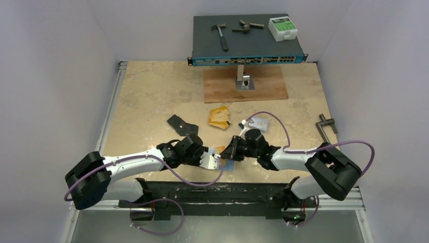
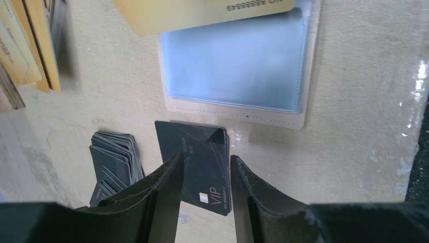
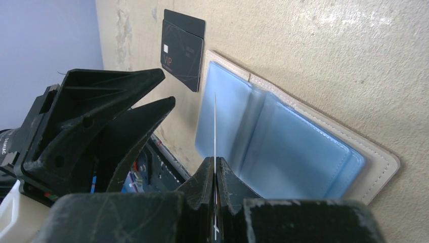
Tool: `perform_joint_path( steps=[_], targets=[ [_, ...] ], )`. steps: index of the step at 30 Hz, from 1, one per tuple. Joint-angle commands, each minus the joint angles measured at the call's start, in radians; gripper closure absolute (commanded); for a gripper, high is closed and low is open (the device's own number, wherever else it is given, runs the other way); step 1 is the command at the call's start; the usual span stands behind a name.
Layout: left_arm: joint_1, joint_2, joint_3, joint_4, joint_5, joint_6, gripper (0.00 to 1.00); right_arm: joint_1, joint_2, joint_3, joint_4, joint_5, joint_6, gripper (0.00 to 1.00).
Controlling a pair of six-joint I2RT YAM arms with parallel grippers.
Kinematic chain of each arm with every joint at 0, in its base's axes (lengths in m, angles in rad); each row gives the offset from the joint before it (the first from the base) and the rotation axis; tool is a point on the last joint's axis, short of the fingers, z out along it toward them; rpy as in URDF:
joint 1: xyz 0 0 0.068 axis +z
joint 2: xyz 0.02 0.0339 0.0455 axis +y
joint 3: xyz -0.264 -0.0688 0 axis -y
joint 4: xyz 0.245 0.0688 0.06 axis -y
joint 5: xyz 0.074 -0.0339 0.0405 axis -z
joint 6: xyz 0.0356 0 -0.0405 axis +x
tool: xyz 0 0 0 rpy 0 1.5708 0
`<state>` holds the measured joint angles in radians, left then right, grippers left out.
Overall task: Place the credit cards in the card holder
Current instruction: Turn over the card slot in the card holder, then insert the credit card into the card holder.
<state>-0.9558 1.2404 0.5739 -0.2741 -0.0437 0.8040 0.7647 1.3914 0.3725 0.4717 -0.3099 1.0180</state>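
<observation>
Right gripper (image 3: 215, 164) is clamped on a gold card (image 3: 215, 126); you hold it edge-on over the holder (image 3: 374, 167), judged ready to slide into a blue pocket. Holder lies open, flat on the table (image 3: 329, 45) between the arms, pockets up for access. Your left gripper (image 2: 206, 159) hovers, jaws apart, over a dark card (image 2: 195, 136) just beside the holder, probably to steady it. Dark stack (image 2: 114, 157) and gold stack (image 2: 35, 45) lie nearby.

Both arms reach low and inward, wrists nearly meeting at lower centre of the top view. Left arm (image 1: 132, 163) comes in from lower left. Left pincer (image 2: 206, 161) points down, jaws partly apart, gripping nothing. Right arm (image 1: 293, 158) comes in from lower right. Right pincer (image 3: 215, 169) is clamped tight on a card (image 2: 202, 11).
</observation>
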Motion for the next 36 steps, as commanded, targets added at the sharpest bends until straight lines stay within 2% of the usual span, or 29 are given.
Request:
perform_joint_path(
  steps=[1, 5, 10, 12, 15, 18, 25, 28, 33, 36],
  targets=[
    [0.003, -0.012, -0.003, -0.028, 0.098, 0.074, 0.61, -0.002, -0.006, 0.023, 0.013, -0.018, -0.021, 1.00],
    [0.003, 0.001, -0.018, -0.001, 0.156, 0.171, 0.61, -0.007, 0.017, 0.008, 0.025, -0.037, -0.027, 1.00],
    [0.008, 0.032, 0.053, -0.116, 0.082, 0.253, 0.62, -0.033, 0.020, -0.007, 0.027, -0.077, -0.045, 1.00],
    [0.031, -0.042, 0.070, -0.203, 0.119, 0.314, 0.62, -0.045, 0.002, -0.011, 0.011, -0.084, -0.053, 1.00],
    [0.048, -0.251, 0.001, -0.245, 0.242, 0.510, 0.55, -0.051, -0.025, -0.006, -0.022, -0.084, -0.080, 1.00],
    [0.049, -0.327, -0.064, -0.184, 0.331, 0.612, 0.51, -0.053, -0.038, -0.009, -0.024, -0.072, -0.085, 1.00],
    [0.047, -0.245, -0.215, 0.126, 0.475, 0.726, 0.47, -0.054, -0.011, -0.012, 0.035, -0.109, -0.082, 1.00],
    [0.049, -0.170, -0.209, 0.157, 0.488, 0.785, 0.48, -0.056, 0.020, -0.015, 0.077, -0.132, -0.079, 1.00],
    [0.052, -0.071, -0.202, 0.306, 0.503, 0.802, 0.47, -0.064, 0.056, -0.038, 0.126, -0.133, -0.069, 1.00],
    [0.052, -0.049, -0.193, 0.282, 0.515, 0.843, 0.47, -0.077, 0.061, -0.051, 0.138, -0.137, -0.070, 1.00]
  ],
)
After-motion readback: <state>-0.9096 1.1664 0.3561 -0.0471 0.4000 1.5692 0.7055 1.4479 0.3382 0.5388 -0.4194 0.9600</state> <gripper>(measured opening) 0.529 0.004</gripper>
